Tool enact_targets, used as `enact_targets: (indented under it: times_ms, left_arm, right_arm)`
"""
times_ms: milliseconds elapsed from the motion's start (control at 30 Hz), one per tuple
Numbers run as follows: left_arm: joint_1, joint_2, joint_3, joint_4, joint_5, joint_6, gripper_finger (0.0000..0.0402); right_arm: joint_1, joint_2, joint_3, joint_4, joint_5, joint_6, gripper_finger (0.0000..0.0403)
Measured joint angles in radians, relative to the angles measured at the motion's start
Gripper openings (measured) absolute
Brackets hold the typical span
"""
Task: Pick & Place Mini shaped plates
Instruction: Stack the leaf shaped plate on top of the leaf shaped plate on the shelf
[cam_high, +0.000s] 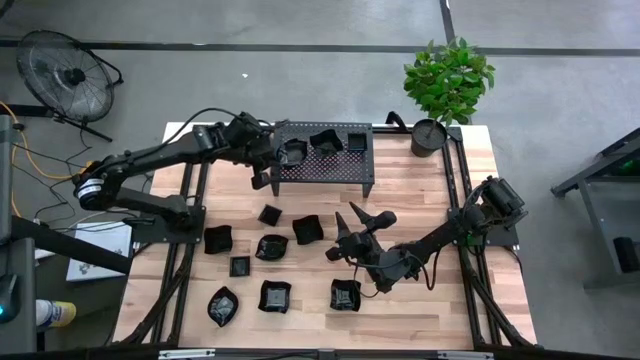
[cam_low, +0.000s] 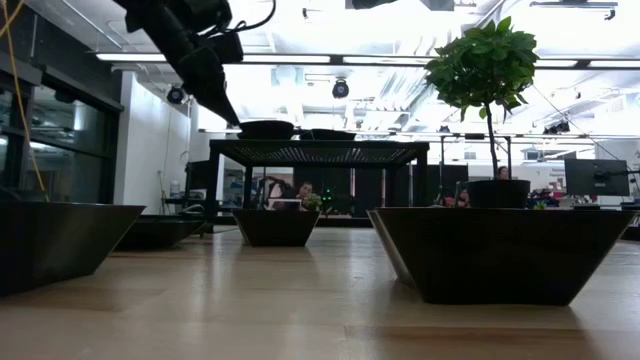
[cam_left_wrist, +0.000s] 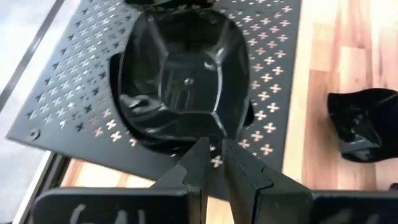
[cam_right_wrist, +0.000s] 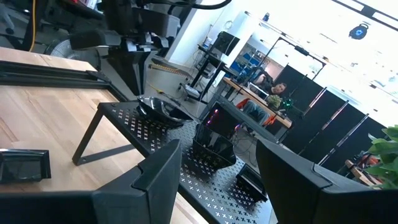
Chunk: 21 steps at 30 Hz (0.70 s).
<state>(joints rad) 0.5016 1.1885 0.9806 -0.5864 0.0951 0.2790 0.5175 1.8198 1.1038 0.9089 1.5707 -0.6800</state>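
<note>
Wooden table (cam_high: 420, 190) scene: left gripper (cam_left_wrist: 213, 155) is clamped on a plate's (cam_left_wrist: 180, 74) rim, probably to seat it on the rack (cam_left_wrist: 81, 106); right gripper (cam_high: 347, 232) hovers spread wide, empty.

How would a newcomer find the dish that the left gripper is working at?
Find the black perforated rack at the table's far edge. Three dishes sit on it; take the wavy-edged dish at its left end, the only one with the left gripper at its rim.
</note>
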Motion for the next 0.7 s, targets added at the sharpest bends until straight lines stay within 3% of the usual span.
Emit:
enact_targets:
  times_ms: [433, 700]
  left_arm:
    - [-0.085, 0.000, 0.000, 0.095, -0.001, -0.049, 0.0040]
    - [-0.140, 0.030, 0.000, 0.335, -0.001, -0.115, 0.0040]
  right_arm:
    - [0.000, 0.000, 0.000, 0.000, 0.000, 0.010, 0.0204]
    - [0.000, 0.000, 0.000, 0.000, 0.000, 0.011, 0.0204]
